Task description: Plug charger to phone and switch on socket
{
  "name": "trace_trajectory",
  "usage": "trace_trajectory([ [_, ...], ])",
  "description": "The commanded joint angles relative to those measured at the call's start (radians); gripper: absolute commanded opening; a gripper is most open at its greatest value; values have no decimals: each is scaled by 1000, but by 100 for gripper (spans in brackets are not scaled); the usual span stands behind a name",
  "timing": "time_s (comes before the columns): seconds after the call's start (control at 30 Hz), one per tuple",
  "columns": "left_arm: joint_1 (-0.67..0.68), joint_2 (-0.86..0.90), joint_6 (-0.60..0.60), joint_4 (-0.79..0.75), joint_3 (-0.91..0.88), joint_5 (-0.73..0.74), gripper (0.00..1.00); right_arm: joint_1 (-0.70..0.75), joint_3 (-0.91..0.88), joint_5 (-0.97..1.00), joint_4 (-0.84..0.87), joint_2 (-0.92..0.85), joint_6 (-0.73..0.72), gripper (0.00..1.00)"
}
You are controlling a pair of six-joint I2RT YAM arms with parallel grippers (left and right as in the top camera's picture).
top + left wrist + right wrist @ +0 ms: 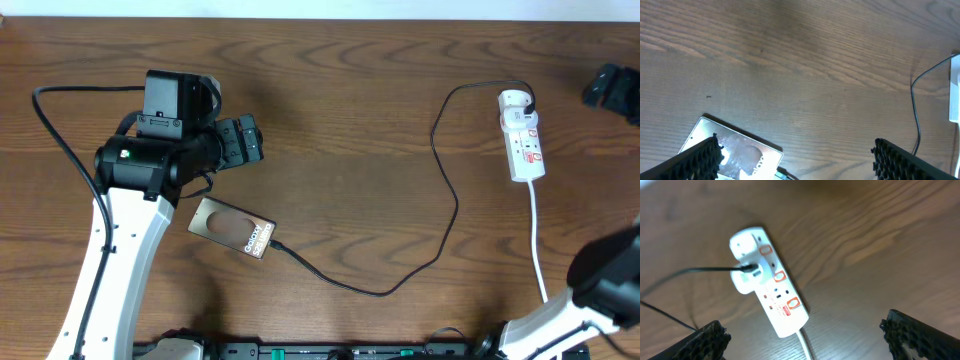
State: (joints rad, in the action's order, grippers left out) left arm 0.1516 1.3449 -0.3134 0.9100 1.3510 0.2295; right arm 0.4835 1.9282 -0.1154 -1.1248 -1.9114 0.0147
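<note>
A brown wood-grain table (pixel 360 120) fills the overhead view, with the phone (pixel 232 228) lying flat at about 8 o'clock and the white socket (pixel 525 140) at about 2 o'clock. The black charger (pixel 456 205) loops between them, its white plug seated at the socket's far end and its tip meeting the phone's edge. The left claw (pixel 252 140) hangs released at the phone's 12 o'clock, and the right claw (pixel 812 337) gapes wide near the socket, holding nothing.

lt even, soft | glare on phone (pixel 740 152) | R-wrist vw blurry
</note>
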Motion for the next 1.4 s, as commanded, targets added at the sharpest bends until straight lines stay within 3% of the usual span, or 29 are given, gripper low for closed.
trace_trajectory([
  [0.0, 0, -4, 13, 6, 10, -14, 95, 1, -14, -192, 1, -95, 163, 99],
  [0.1, 0, -4, 14, 9, 8, -14, 95, 1, -14, -306, 7, -155, 251, 99],
  [0.53, 0, 3, 13, 9, 6, -14, 95, -16, -14, -439, 27, -348, 256, 99],
  [1.37, 0, 3, 14, 17, 5, -14, 95, -106, -15, -396, 35, -393, 251, 99],
])
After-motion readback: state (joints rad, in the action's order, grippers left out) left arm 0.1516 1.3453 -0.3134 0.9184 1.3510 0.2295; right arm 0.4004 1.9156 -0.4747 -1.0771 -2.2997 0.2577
